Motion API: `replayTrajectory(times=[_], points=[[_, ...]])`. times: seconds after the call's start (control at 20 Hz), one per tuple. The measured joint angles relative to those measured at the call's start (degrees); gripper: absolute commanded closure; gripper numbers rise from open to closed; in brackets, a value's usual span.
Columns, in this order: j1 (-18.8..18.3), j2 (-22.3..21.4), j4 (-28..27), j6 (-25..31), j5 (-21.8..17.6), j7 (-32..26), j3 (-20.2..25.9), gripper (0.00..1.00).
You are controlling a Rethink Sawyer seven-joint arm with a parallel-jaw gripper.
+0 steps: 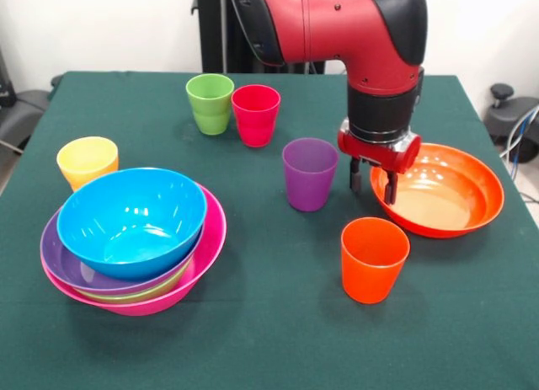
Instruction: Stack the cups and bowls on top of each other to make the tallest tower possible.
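Bowls first: we count four nested at the near left of the table [269,339], which is covered in dark green cloth. The pink bowl [206,251] is the base, the purple bowl [63,264] sits in it, a sliver of the green bowl [139,291] shows between them, and the blue bowl [132,221] rests on top, tilted slightly. That pile is the tower so far, and no cup stands on it.

The orange bowl [442,192] lies apart at the right, upright, on the cloth.

Cups, all upright and single:
- yellow cup [88,161], just behind the pile at the left, its base hidden by the blue bowl.
- green cup [210,104] and red cup [255,114], side by side near the far edge, touching or nearly so; we cannot tell which.
- purple cup [309,173], mid-table.
- orange cup [373,259], nearer the camera, in front of the orange bowl's left rim.

The red and black arm [337,24] comes down from the top. Its claw [373,179] hangs at the left rim of the orange bowl, between that bowl and the purple cup. We see two dark fingers [391,188] with a wide gap between them, holding nothing. Whether a finger touches the rim we cannot tell.
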Motion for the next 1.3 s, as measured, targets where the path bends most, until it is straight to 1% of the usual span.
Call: replayTrajectory(times=[0.35,0.4,1.3], points=[[0.2,0.3,-0.8,0.0,0.0,0.0,0.0,0.00],[0.3,0.4,-1.4,0.0,0.0,0.0,0.2,1.00],[0.3,0.4,-2.7,0.0,-0.5,0.0,1.0,1.00]])
